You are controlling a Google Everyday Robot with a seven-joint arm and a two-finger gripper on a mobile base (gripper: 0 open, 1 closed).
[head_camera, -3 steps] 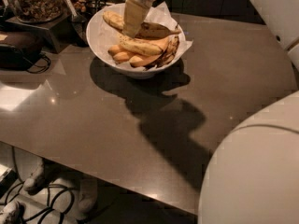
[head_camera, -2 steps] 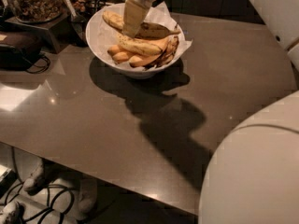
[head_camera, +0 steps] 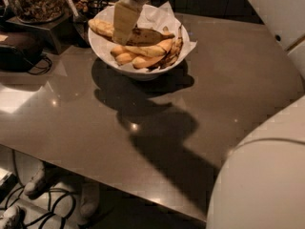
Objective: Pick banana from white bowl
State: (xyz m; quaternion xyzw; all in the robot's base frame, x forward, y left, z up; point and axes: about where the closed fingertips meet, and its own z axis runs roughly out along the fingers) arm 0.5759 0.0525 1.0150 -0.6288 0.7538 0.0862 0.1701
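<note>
the white bowl (head_camera: 102, 54) is set on the worktop (head_camera: 71, 113) near its far edge, towards the far left corner. crumpled white paper (head_camera: 164, 14) is seen sticking out over the rim on the far right side. the banana (head_camera: 148, 35) is laid across the far part of the bowl, with its speckled yellow end at the left rim and a large dark brown patch towards the right. shorter orange-yellow bananas (head_camera: 127, 57) are piled just in front of it. the gripper (head_camera: 124, 32) is lowered from the far edge into the bowl, directly over the middle of the banana. it is shut, but whether the banana is gripped cannot be told. a jar of nuts (head_camera: 35, 1) is placed at the far left corner, and a black device (head_camera: 16, 49) at the left edge. the near right corner is covered by the robot's white body (head_camera: 267, 180).
</note>
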